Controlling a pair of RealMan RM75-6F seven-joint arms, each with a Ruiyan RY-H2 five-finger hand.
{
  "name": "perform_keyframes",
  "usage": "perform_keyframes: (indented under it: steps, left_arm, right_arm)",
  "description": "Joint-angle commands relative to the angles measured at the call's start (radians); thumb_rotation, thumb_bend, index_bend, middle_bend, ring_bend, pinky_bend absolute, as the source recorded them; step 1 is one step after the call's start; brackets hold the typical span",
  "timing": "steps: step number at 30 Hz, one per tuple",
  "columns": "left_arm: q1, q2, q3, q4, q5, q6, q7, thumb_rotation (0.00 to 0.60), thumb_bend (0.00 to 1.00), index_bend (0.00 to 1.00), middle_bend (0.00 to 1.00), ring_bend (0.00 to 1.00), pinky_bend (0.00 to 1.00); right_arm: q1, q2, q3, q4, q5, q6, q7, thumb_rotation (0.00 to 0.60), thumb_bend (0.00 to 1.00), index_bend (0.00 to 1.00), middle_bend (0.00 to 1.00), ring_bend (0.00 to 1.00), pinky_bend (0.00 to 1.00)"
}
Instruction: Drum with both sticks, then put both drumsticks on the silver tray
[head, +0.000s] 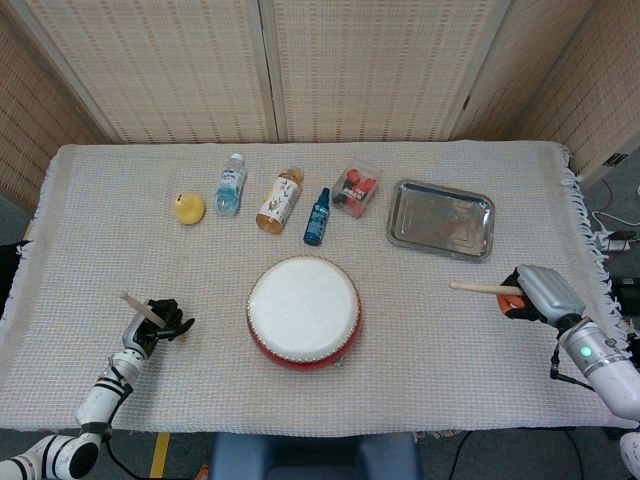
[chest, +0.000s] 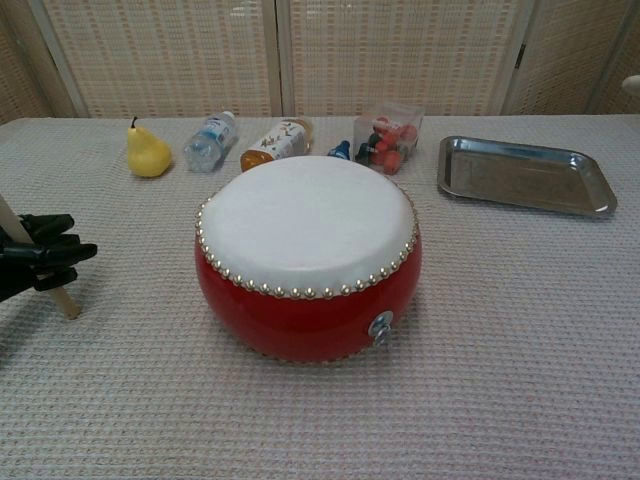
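A red drum (head: 303, 312) (chest: 308, 252) with a white skin stands at the table's front middle. Left of it, my black left hand (head: 160, 322) (chest: 35, 260) grips a wooden drumstick (head: 135, 303) (chest: 62, 300), whose top leans away to the left and whose butt touches the cloth in the chest view. At the right, my grey right hand (head: 537, 291) holds the other drumstick (head: 482, 288) level, its tip pointing left toward the drum. The silver tray (head: 441, 219) (chest: 525, 175) lies bare at the back right. The chest view does not show my right hand.
Along the back stand a yellow pear (head: 188, 208), a water bottle (head: 230, 184), a tea bottle (head: 280, 199), a small blue bottle (head: 317, 216) and a clear box of red pieces (head: 355, 190). The cloth's fringed right edge (head: 585, 235) lies near my right hand.
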Motion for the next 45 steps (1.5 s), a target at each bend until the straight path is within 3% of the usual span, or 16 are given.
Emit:
perform_keyframes:
  steps: [1, 5, 9, 20, 29, 35, 40, 43, 45]
  left_arm:
    - [0.002, -0.010, -0.004, 0.013, -0.002, -0.004, 0.006, 0.600, 0.29, 0.90, 0.96, 0.89, 0.90]
    - [0.005, -0.030, -0.008, 0.034, 0.000, -0.002, 0.015, 0.600, 0.34, 0.93, 0.99, 0.92, 0.95]
    - [0.008, -0.045, -0.010, 0.055, 0.010, 0.005, 0.025, 0.600, 0.48, 0.97, 1.00, 0.95, 1.00]
    - [0.019, -0.089, -0.005, 0.129, 0.031, 0.040, 0.088, 0.600, 0.85, 1.00, 1.00, 1.00, 1.00]
    - [0.023, -0.090, 0.017, 0.156, 0.067, 0.067, 0.170, 0.600, 0.94, 1.00, 1.00, 1.00, 1.00]
    - [0.022, -0.082, 0.051, 0.186, 0.106, 0.111, 0.384, 0.600, 0.99, 1.00, 1.00, 1.00, 1.00]
    - [0.023, -0.039, 0.073, 0.168, 0.141, 0.178, 0.669, 0.600, 1.00, 1.00, 1.00, 1.00, 1.00]
    - [0.024, -0.033, 0.073, 0.162, 0.140, 0.184, 0.700, 0.600, 1.00, 1.00, 1.00, 1.00, 1.00]
    - [0.019, 0.011, 0.072, 0.152, 0.179, 0.254, 0.908, 0.600, 1.00, 1.00, 1.00, 1.00, 1.00]
  right_arm:
    - [0.001, 0.000, 0.000, 0.000, 0.001, -0.001, -0.001, 0.600, 0.82, 1.00, 1.00, 1.00, 1.00]
    - [0.001, -0.001, 0.001, 0.000, 0.003, -0.002, -0.002, 0.600, 0.82, 1.00, 1.00, 1.00, 1.00]
    - [0.000, 0.002, 0.001, -0.003, 0.003, 0.002, -0.004, 0.600, 0.82, 1.00, 1.00, 1.00, 1.00]
    - [0.001, 0.004, 0.004, -0.013, 0.004, 0.006, -0.010, 0.600, 0.82, 1.00, 1.00, 1.00, 1.00]
    - [0.003, 0.001, 0.004, -0.018, 0.009, 0.006, -0.021, 0.600, 0.82, 1.00, 1.00, 1.00, 1.00]
    - [-0.001, 0.001, 0.002, -0.021, 0.007, 0.010, -0.022, 0.600, 0.82, 1.00, 1.00, 1.00, 1.00]
    - [-0.008, 0.005, 0.001, -0.024, -0.002, 0.021, -0.016, 0.600, 0.82, 1.00, 1.00, 1.00, 1.00]
    - [-0.008, 0.005, 0.000, -0.024, -0.003, 0.021, -0.016, 0.600, 0.82, 1.00, 1.00, 1.00, 1.00]
    - [-0.012, 0.003, -0.005, -0.023, -0.015, 0.024, -0.014, 0.600, 0.82, 1.00, 1.00, 1.00, 1.00]
